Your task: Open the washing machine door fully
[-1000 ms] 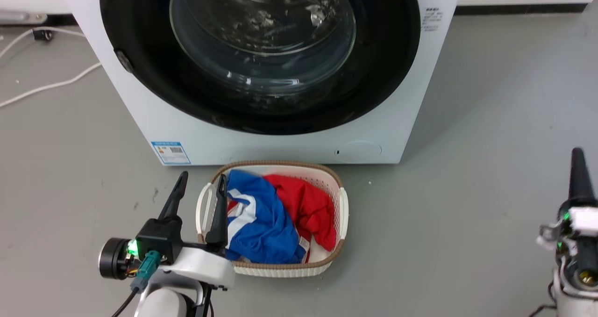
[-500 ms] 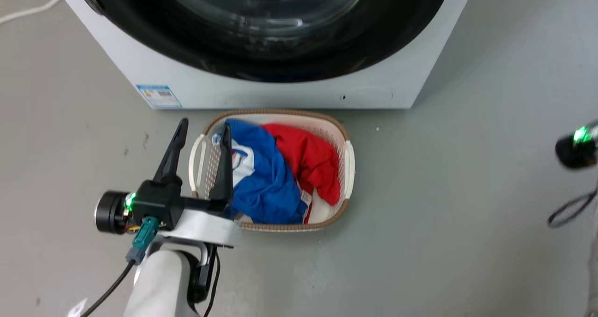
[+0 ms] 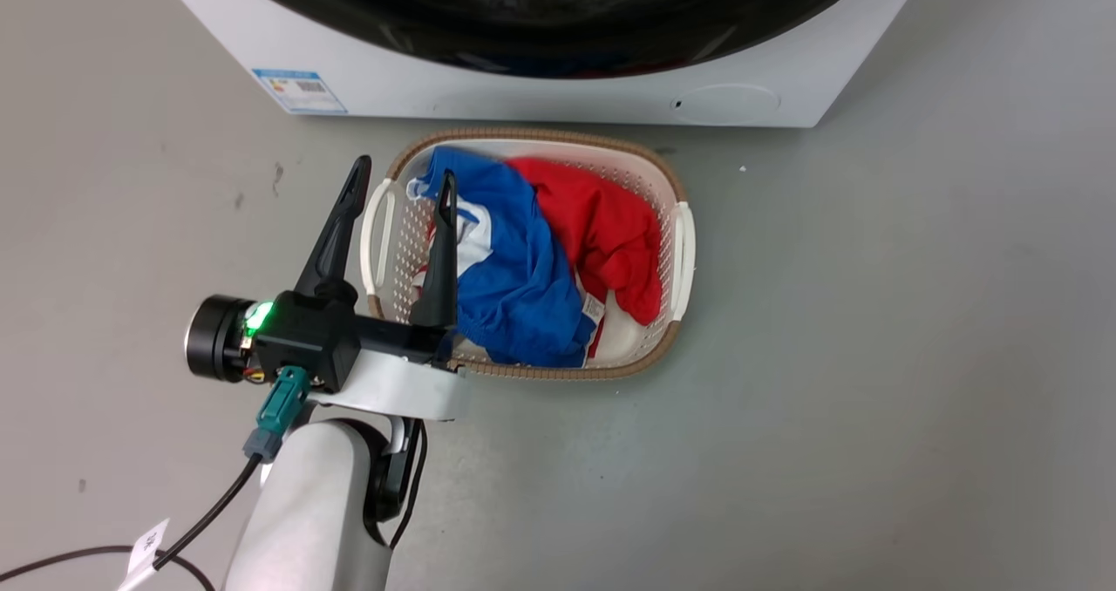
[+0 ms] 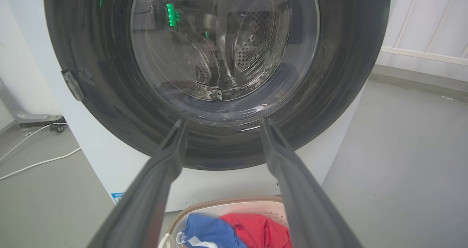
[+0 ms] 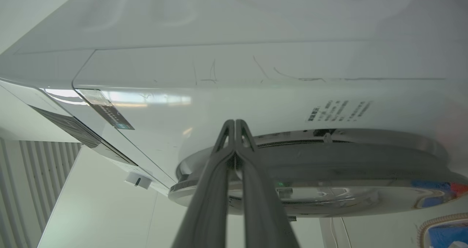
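Right claw (image 5: 236, 124), pressed together, has swung beside the door (image 5: 329, 167); left claw (image 3: 405, 173) gapes; hook its likely stiff, slippery rim (image 5: 402, 147).

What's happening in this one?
A two-armed robot faces a washing machine whose door is slightly open. Its right gripper, fingers closed together, points at the door's edge from the side; contact is unclear. The left gripper hangs open above a laundry basket of red and blue clothes on the floor.
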